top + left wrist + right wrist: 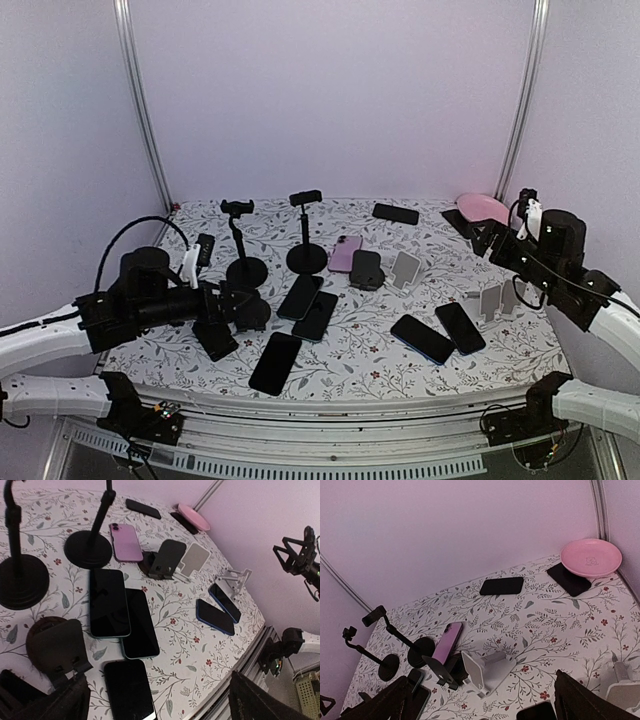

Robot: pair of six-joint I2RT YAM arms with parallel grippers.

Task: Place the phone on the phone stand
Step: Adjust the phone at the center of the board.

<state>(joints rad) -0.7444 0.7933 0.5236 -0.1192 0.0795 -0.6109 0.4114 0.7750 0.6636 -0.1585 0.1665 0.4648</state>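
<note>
Approach step: the left gripper [232,322] and right gripper [490,238] both hang with jaws apart, holding nothing. The nearest phone [127,690] lies flat on the table [360,375] close to the left gripper. The next move likely requires descending to pinch its long edges, then carrying it to the black stand [165,560].

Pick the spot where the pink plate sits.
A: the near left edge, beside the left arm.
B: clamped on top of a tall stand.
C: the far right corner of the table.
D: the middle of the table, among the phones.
C: the pink plate lies at the far right corner of the table, close to the walls and away from the phones in the middle.
</note>
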